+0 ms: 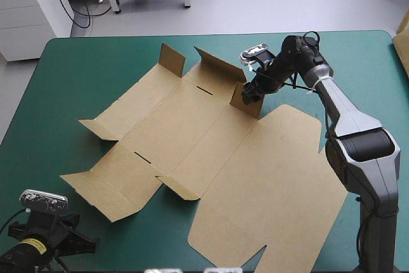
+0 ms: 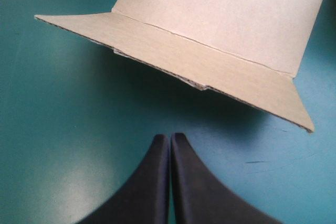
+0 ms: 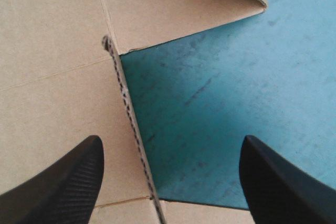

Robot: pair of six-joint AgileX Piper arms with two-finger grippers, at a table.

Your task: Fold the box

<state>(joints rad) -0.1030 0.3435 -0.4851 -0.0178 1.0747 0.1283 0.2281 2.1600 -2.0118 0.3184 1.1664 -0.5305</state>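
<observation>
Box [image 1: 255, 177] lying on teal-green cover [image 1: 83, 75], left tool [image 2: 169, 138] pressed together, right tool [image 3: 170, 141] spread around raised flap [image 1: 250, 107]

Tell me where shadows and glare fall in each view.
Left wrist view: a dark shadow on the teal-green cover under a raised flap of the box, pale sheen beside the left gripper. Right wrist view: cover brightly lit. High view: soft shadows by raised flaps.

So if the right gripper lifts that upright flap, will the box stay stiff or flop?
Probably it hinges at the creases: the box is one scored sheet, several flaps already standing. Panels likely stay stiff: the flap inside the open right gripper shows a corrugated edge. Thin board, probably light; may slide on the teal-green cover.
</observation>
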